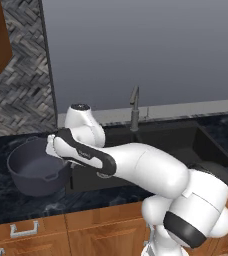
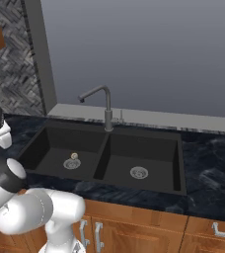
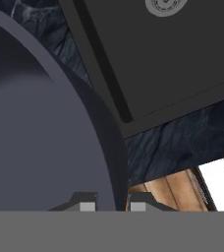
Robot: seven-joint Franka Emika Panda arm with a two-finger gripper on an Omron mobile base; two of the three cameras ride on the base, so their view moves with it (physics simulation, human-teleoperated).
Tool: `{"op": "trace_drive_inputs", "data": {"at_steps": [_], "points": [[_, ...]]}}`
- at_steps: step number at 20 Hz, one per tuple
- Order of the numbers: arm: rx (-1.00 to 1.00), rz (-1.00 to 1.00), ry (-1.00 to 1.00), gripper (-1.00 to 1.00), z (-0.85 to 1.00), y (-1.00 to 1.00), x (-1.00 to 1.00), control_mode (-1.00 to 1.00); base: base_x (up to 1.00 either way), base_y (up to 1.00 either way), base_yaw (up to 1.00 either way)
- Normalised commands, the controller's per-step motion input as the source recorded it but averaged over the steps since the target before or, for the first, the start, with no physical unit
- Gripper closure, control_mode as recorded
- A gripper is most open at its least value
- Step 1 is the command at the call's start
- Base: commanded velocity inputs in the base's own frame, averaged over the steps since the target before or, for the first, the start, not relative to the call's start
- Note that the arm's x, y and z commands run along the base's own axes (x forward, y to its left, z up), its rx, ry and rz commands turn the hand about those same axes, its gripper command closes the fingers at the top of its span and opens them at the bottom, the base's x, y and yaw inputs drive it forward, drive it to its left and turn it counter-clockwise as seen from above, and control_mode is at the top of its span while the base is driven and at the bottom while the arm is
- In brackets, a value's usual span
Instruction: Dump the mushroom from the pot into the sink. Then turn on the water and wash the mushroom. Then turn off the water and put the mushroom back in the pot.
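Note:
The dark grey-blue pot point(image 1: 33, 170) sits upright on the black counter, left of the sink point(image 1: 186, 142). My gripper point(image 1: 51, 148) is at the pot's right rim. In the hand view my gripper point(image 3: 112, 206) is shut on the pot point(image 3: 35, 123), with one fingertip inside the wall and one outside. The tiny mushroom point(image 2: 74, 156) lies on the floor of the left basin of the sink point(image 2: 144, 148), right beside its silver drain point(image 2: 71, 163). No water runs from the grey faucet point(image 2: 106, 106).
The faucet point(image 1: 134, 107) stands behind the basin divider. The right basin has its own drain point(image 2: 139, 172). A grey wall panel and a herringbone backsplash point(image 1: 21, 95) rise behind the counter. Wooden drawers with metal handles point(image 1: 24, 230) run below the counter's front edge.

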Motion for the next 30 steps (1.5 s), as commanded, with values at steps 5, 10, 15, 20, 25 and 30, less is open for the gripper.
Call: {"op": "trace_drive_inputs", "data": {"at_steps": [5,10,15,20,25,30], "points": [[0.0,0.0,0.0,1.0,-0.31,0.15,0.0,-1.0,0.0,0.0,0.0],[0.0,0.0,0.0,1.0,-0.25,0.15,0.04,-1.0,0.0,0.0,0.0],[0.0,0.0,0.0,1.0,-0.28,0.11,0.12,-1.0,0.0,0.0,0.0],[0.0,0.0,0.0,1.0,-0.27,0.07,0.13,-1.0,0.0,0.0,0.0],[0.0,0.0,0.0,1.0,-0.29,0.04,0.11,-1.0,0.0,0.0,0.0],[0.0,0.0,0.0,1.0,-0.27,0.05,0.08,-1.0,0.0,0.0,0.0]]}}
